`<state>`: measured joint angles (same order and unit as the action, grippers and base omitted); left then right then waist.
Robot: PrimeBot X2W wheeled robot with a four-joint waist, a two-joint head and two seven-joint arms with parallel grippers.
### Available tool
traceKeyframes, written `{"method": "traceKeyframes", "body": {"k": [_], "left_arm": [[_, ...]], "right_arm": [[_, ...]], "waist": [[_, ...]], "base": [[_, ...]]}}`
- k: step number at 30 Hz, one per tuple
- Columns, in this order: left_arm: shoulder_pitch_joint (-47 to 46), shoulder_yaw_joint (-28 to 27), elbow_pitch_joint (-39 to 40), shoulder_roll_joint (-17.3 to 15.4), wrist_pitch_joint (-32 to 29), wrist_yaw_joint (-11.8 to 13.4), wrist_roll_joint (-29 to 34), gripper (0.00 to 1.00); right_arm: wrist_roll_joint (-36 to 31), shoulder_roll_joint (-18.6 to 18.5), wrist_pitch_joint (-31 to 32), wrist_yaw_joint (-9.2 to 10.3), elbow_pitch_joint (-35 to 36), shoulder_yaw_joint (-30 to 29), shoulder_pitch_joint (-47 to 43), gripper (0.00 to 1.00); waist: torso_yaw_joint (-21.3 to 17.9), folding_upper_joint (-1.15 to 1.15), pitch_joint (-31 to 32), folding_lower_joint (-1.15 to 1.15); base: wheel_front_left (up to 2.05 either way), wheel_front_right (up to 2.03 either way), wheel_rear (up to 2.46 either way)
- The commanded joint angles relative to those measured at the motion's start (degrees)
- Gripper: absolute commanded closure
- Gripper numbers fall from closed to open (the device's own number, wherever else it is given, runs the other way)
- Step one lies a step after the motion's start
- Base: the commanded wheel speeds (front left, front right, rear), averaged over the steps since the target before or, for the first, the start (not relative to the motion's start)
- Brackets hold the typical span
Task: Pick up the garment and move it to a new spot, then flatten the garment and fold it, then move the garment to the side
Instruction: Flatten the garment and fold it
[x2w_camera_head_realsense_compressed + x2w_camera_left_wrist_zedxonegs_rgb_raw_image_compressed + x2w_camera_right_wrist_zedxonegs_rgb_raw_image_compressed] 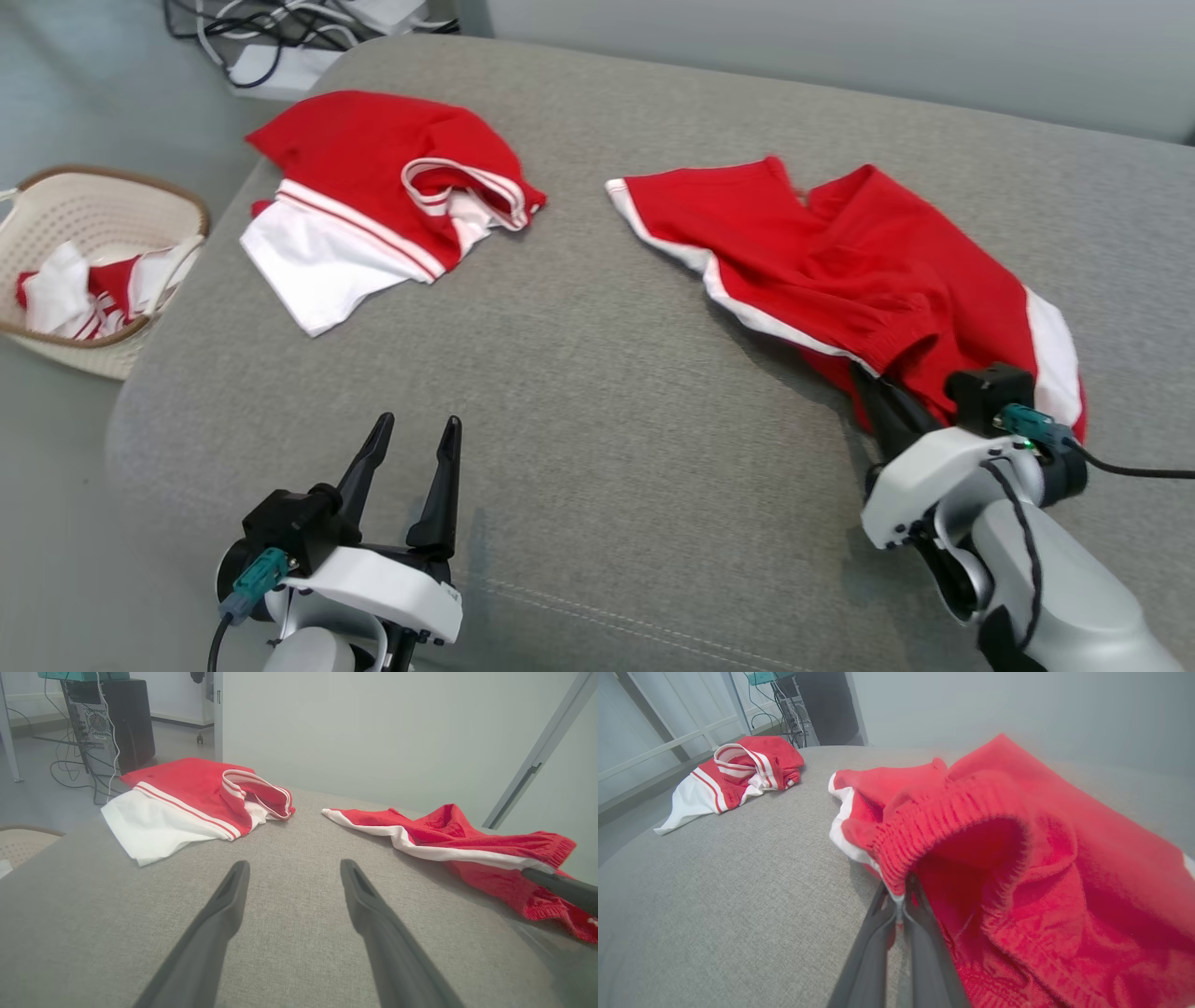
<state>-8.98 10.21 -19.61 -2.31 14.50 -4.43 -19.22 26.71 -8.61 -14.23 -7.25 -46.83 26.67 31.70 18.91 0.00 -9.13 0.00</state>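
Nearest, the left gripper (pixel 418 422) hovers spread and empty over the grey cushion (pixel 597 448); the right gripper (pixel 900 895) pinches the waistband of the red garment (pixel 840 271), rumpled on the right; farther left lies a second red-and-white piece (pixel 373 205).

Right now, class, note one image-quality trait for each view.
Head view: even light, soft shadow under the red shorts. Left wrist view: wide-angle stretch lengthens the left gripper. Right wrist view: the shorts near the right gripper look blurred.
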Motion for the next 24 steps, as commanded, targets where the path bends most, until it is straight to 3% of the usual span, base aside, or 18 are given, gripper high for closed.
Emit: {"method": "traceKeyframes", "body": {"k": [1, 17, 24], "left_arm": [[-2.2, -1.5, 1.1, -0.6, 0.5, -0.5, 0.4, 0.00], [-5.2, 2.8, -3.7, -0.6, 0.5, -2.7, 0.2, 0.00], [-9.7, 12.5, -10.9, -1.2, 0.5, -3.0, -3.0, 0.00]], "right_arm": [[1.4, -1.3, -0.8, -0.24, 1.7, 1.3, -1.9, 1.00], [14.0, -12.2, 0.8, -0.24, 4.3, 9.2, -5.6, 1.00], [15.9, -14.0, 0.2, -0.24, 3.1, 10.2, -5.0, 1.00]], "waist": [[-2.7, 0.00, 1.1, 0.00], [-17.0, 0.00, 3.5, 0.00], [-20.6, 0.00, 2.5, 0.00]], "base": [[0.00, 0.00, 0.00], [0.00, 0.00, 0.00], [0.00, 0.00, 0.00]]}}
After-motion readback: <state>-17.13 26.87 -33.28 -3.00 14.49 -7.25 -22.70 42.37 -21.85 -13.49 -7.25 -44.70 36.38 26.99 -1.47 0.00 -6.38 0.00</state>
